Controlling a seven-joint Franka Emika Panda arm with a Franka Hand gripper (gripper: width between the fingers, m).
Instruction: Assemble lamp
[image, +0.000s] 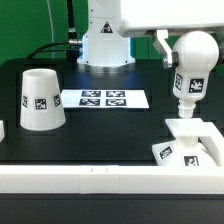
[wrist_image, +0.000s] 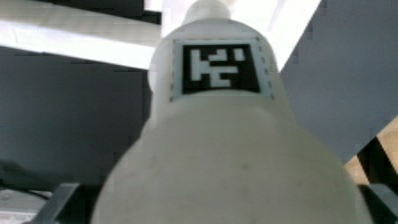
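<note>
The Panda arm's hand (image: 176, 55) is clamped on the lamp bulb (image: 193, 62), held neck-down just above the stepped base (image: 200, 140) at the exterior view's right. The shade (image: 42, 100) stands mouth-down on the table (image: 100, 135) at the exterior view's left, beside the marker board (image: 103, 99).
</note>
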